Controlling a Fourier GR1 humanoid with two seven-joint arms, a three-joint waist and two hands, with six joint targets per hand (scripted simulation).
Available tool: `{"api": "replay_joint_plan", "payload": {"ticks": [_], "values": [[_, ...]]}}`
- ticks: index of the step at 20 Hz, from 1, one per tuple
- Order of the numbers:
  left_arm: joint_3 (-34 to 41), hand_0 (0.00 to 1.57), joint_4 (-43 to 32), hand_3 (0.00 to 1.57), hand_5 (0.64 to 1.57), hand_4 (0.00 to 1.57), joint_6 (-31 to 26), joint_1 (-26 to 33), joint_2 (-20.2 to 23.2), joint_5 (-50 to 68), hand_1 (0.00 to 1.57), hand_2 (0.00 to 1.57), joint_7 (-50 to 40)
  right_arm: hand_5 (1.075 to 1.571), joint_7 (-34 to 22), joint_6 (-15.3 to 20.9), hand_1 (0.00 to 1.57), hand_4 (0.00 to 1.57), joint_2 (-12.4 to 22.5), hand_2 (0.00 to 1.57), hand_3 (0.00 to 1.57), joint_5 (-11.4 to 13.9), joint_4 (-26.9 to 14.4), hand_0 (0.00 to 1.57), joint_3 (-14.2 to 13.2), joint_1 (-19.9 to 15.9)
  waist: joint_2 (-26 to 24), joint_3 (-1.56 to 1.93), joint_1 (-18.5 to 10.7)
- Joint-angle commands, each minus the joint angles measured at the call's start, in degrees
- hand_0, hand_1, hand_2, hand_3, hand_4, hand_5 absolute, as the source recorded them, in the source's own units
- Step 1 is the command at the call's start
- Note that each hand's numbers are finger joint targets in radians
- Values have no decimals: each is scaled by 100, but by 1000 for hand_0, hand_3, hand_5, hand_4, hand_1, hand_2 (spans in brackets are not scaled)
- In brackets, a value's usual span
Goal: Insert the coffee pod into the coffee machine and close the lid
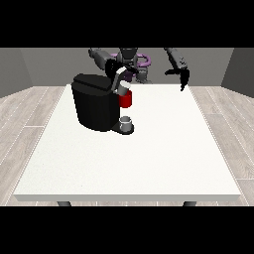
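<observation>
Surface (149,163): large, white, four-edged; carries everything listed below; near half bare of items.

Coffee machine (94,104): black, bulky body, set toward the far left corner of the surface, well back from the near edge. Brew head projecting to the view's right over a small base plate. Placed within reach of the hand at the view's left, presumably so the pod can be loaded without a long reach.

Lid (119,78): light grey arm at the top of the brew head, tilted up, apparently not yet closed; judged left raised so the pod chamber stays accessible.

Hand at the view's right (183,78): black, raised above the far right edge of the surface, well apart from the machine; fingers pointing downward, appearing relaxed, holding nothing. Judged parked clear of the work.

Hand at the view's left (124,69): black, just above the lid and brew head; finger state not discernible, cannot tell.

Red pod holder (126,100): under the brew head, above the cup.

Cup (126,122): small, grey, upright on the base plate, positioned to catch the brew.

Coffee pod: not separately distinguishable; likely at or in the brew head beneath the hand at the view's left.
</observation>
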State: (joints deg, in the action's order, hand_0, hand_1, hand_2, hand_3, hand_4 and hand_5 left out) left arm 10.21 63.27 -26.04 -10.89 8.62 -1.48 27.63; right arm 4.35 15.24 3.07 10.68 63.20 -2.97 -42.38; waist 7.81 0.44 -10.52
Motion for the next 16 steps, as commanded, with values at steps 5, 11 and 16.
{"api": "replay_joint_plan", "payload": {"ticks": [5, 11, 16], "values": [[119, 0, -517, 0, 1571, 319, 67, -430, 119, -24, 0, 0, 49, 1571, -400, 75, 0, 455, -158, 0, 0, 899, -97, 0, 825, -1008, 103, -51, -109], [32, 0, -672, 0, 1571, 293, -127, -296, 186, -61, 0, 0, 404, 1571, -220, 305, 0, 407, -296, 0, 0, 440, -229, 0, 977, -1066, 79, -47, -252], [-64, 0, -695, 0, 1571, 366, -79, -118, 9, -79, 0, 0, 631, 1571, 422, -184, 0, 474, -303, 0, 0, 168, -253, 0, 1385, -566, -3, -46, -172]]}}
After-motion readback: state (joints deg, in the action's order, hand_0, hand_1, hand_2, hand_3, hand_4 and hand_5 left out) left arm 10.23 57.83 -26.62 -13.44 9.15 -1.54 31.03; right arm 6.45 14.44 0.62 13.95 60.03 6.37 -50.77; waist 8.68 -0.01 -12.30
